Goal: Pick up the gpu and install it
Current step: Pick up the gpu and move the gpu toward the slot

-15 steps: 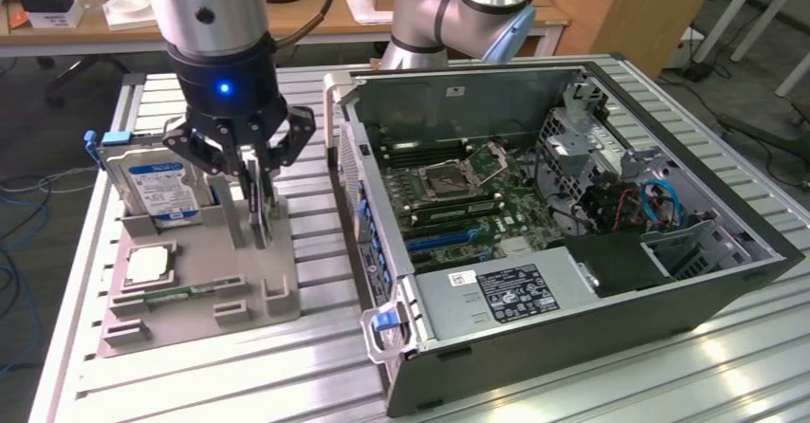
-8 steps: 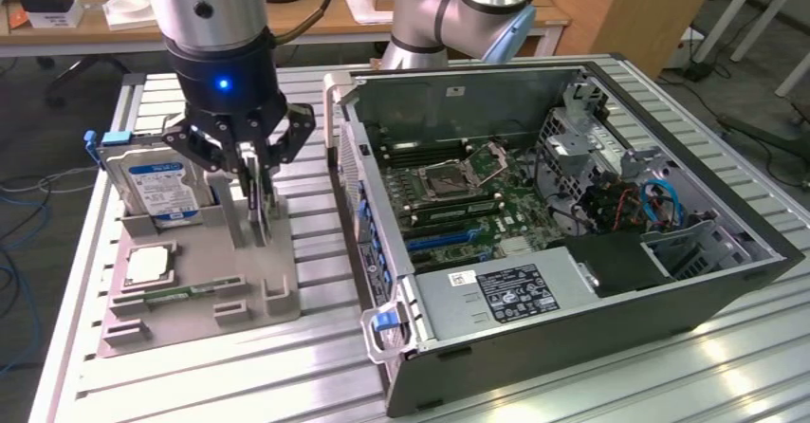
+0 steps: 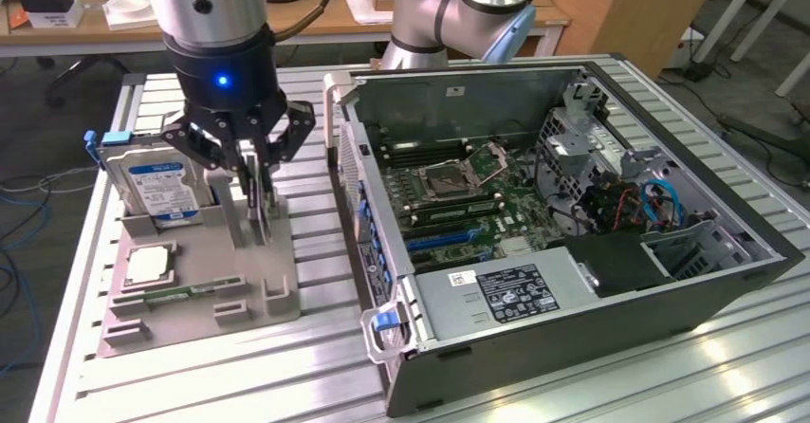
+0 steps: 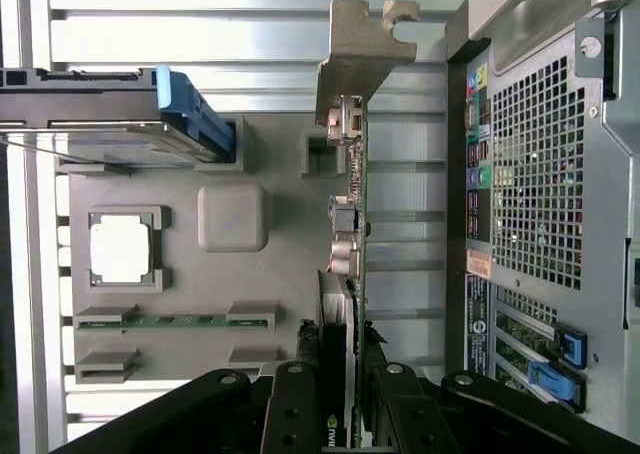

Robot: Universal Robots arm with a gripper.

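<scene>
Nearest on the slatted aluminium table (image 3: 190, 376) lies a grey holder (image 3: 260, 302) with pockets for parts. A square silver CPU chip (image 3: 150, 264) sits flat in one pocket toward its near end, and a green memory stick (image 3: 177, 295) lies in a slot just beside it.

Further up the holder the gpu (image 3: 262, 216) stands on edge, a thin dark card. In the wrist view its silvery bracket (image 4: 362, 54) sticks out past the end of the holder. The gripper (image 3: 253, 181) reaches straight down over the card, one finger on each flat face, closed in tight with no gap that I can see. It looks like a firm pinch, though from here I can't say whether the card's lower edge sits in its slot or hangs just above it.

Beside the card, to the exterior view's left, a silver hard drive (image 3: 158, 181) with a blue label stands upright in its own pocket.

To the exterior view's right the computer case (image 3: 708, 295) lies open, a little apart from the holder, showing the motherboard (image 3: 469, 195) and a power supply (image 3: 500, 290).

Behind it stand a second arm (image 3: 456, 15) and a wooden desk (image 3: 317, 20).
</scene>
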